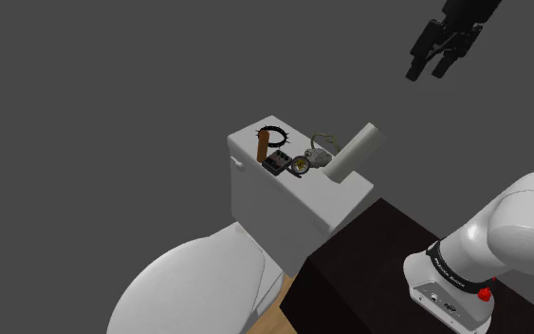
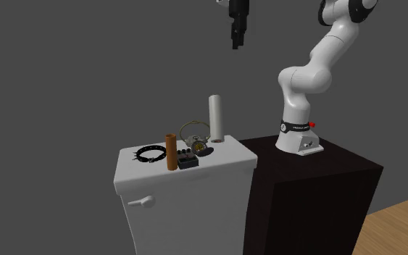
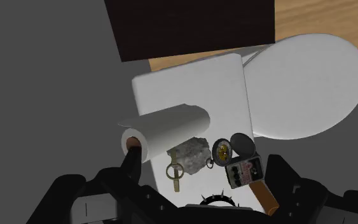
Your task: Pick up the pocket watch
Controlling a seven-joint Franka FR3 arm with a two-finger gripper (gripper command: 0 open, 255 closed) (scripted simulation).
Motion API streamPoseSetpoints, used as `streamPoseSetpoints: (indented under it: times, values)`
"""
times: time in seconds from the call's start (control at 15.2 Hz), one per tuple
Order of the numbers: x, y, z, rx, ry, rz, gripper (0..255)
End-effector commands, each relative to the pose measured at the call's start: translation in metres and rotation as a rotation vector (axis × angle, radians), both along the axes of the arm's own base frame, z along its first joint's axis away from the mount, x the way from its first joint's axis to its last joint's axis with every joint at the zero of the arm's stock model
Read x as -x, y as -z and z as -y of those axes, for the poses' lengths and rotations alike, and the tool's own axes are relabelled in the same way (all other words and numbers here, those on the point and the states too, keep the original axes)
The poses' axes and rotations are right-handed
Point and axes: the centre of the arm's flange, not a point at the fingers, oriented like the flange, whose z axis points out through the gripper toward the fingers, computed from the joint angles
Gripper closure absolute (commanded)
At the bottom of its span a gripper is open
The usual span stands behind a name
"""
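- Shows the gripper with jaws well apart, nothing between them and nothing held.
- Hangs it high in the air, well above everything on the toilet tank.
- In the wrist view, brings the black fingers in on either side of the clutter far below, touching none of it.
- Puts the pocket watch on the tank's flat white top, case open, gold face up, dark lid swung out beside it.
- Sets it between a greyish crumpled lump and a small black box with a pinkish face, close to both; cannot tell whether touching.
- Stands a brown cylinder upright just beside the box, with a black spiked ring lying flat beyond that.
- Stands a white roll upright next to the lump, tallest item on the tank.
- Gains from the second exterior view a thin wire loop rising behind the watch; possibly part of the lump, too fine to be sure.
- Gains from the wrist view a brass-coloured key-like piece lying by the lump.
- Takes in, from the shoulder view, the white toilet lid below the tank; from the second exterior view, the flush lever on the tank's front.
- Has the dark stand right beside the tank, wooden floor beyond.
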Motion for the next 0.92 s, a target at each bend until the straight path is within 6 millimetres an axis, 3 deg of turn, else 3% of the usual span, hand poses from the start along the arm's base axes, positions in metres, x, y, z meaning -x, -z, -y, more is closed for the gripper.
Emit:
streamPoseSetpoints:
  times: [0.0,0.86]
  values:
    - [0.000,0.000,0.000,0.000,0.000,0.000,0]
    - [-0.078,0.129,-0.118,0.229,-0.083,-0.003,0]
